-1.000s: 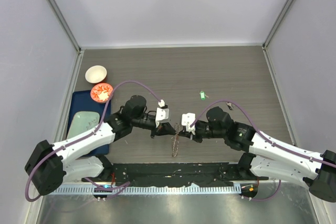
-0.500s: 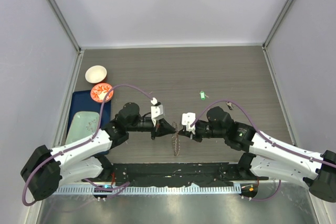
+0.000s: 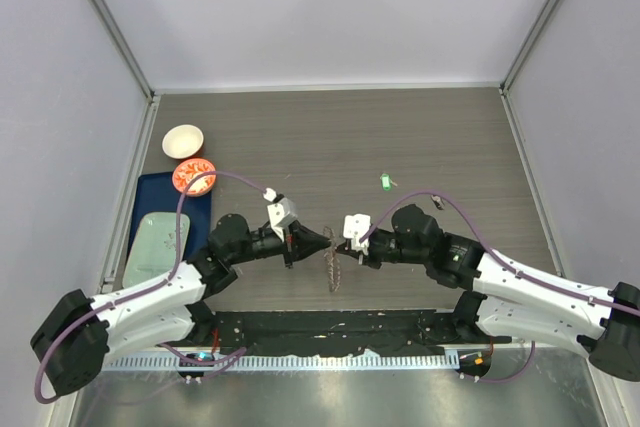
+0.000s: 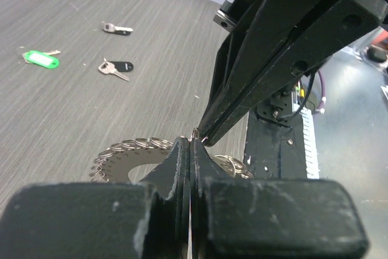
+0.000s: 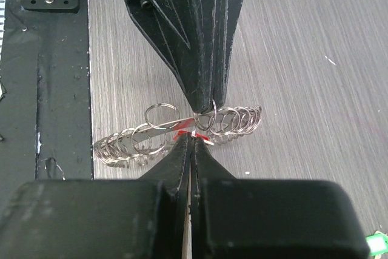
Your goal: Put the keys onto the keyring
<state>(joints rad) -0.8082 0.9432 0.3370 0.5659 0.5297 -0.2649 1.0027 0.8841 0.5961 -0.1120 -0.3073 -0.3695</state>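
Note:
The keyring [image 3: 332, 272], a flat grey ring edged with many small wire loops, hangs on edge between both grippers, well above the table. My left gripper [image 3: 325, 239] is shut on one small loop at its top edge [image 5: 209, 116]. My right gripper [image 3: 346, 246] is shut on the keyring's wire loops. In the left wrist view the keyring [image 4: 121, 153] lies behind my shut left gripper [image 4: 193, 142]. A green key [image 3: 384, 181] [image 4: 41, 59] and two black keys [image 4: 115, 67] [image 4: 116, 28] lie on the table further back.
A white bowl [image 3: 183, 140] and an orange bowl [image 3: 193, 176] stand at the far left. Below them is a blue tray [image 3: 150, 192] with a pale green plate [image 3: 155, 242]. A black mat [image 3: 330, 332] runs along the near edge.
My left arm has drawn back to the left and turned its wrist, with its fingertips staying at the keyring. The right arm and the keyring have barely moved.

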